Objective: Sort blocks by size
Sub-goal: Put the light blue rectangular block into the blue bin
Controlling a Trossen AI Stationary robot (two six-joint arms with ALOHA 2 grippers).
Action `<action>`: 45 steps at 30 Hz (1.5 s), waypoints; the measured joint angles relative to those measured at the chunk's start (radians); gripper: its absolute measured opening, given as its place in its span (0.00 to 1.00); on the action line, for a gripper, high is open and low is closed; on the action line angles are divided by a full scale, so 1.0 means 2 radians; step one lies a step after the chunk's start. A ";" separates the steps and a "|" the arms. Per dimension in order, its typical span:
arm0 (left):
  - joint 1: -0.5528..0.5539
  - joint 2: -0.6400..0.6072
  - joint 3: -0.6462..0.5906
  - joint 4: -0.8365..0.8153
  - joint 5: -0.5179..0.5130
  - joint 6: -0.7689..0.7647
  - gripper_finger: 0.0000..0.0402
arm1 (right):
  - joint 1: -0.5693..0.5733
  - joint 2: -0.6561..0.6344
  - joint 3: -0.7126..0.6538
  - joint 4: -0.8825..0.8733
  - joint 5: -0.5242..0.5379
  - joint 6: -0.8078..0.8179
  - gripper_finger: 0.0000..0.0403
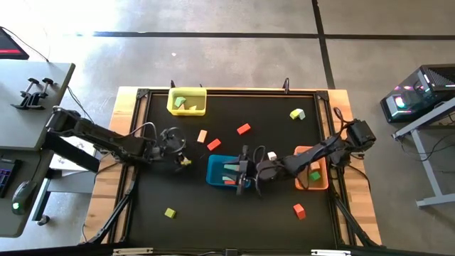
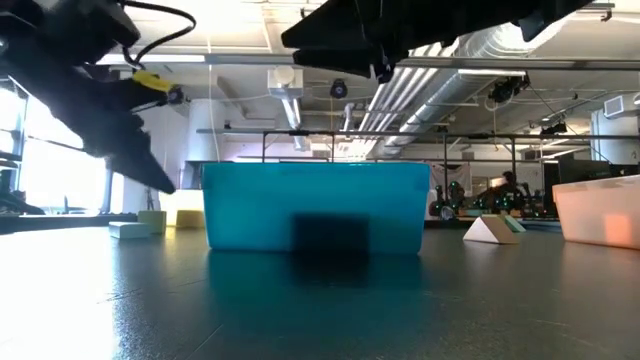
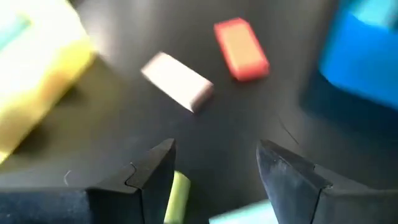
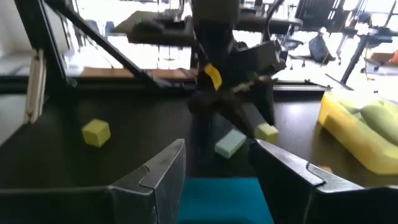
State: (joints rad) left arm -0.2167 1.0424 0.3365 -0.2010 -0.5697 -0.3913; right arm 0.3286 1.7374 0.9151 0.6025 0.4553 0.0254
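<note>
Loose blocks lie on the black mat: a tan one (image 1: 202, 136), red ones (image 1: 213, 145) (image 1: 244, 129), a lime one (image 1: 297, 114), a yellow one (image 1: 170, 212) and an orange one (image 1: 298, 210). My left gripper (image 1: 181, 158) hangs open, slanting down over a lime block (image 3: 177, 196) and a pale green block (image 4: 230, 143) that lie on the mat; nothing is between its fingers. My right gripper (image 1: 244, 178) stands open above the blue tray (image 1: 217, 171), which has blocks in it. Nothing is between its fingers (image 4: 168, 174).
A yellow tray (image 1: 187, 102) with blocks sits at the far edge, and an orange tray (image 1: 313, 169) with a green block sits at the right, under my right arm. The tan block (image 3: 178, 81) and a red block (image 3: 241, 48) lie ahead of my left gripper.
</note>
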 joint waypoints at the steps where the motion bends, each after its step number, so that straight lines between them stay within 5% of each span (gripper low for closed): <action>1: -0.010 0.000 0.000 -0.005 0.012 0.013 0.53 | 0.000 0.000 0.005 -0.013 0.000 0.001 0.46; 10: -0.076 0.000 -0.008 -0.009 0.065 0.112 0.53 | 0.000 0.000 0.012 -0.041 -0.011 0.023 0.46; 22: -0.001 0.013 -0.008 -0.016 0.189 0.169 0.53 | 0.000 0.000 0.012 -0.042 -0.013 0.027 0.46; 34: 0.021 0.095 -0.007 0.064 0.170 0.186 0.53 | 0.000 0.000 0.012 -0.045 -0.035 0.027 0.46; 45: 0.007 0.089 0.026 0.068 0.209 0.223 0.53 | 0.000 0.000 0.012 -0.050 -0.035 0.031 0.46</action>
State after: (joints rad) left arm -0.2035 1.2205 0.3884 -0.0641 -0.1516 0.0556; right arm 0.3286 1.7374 0.9394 0.5026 0.3847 0.0868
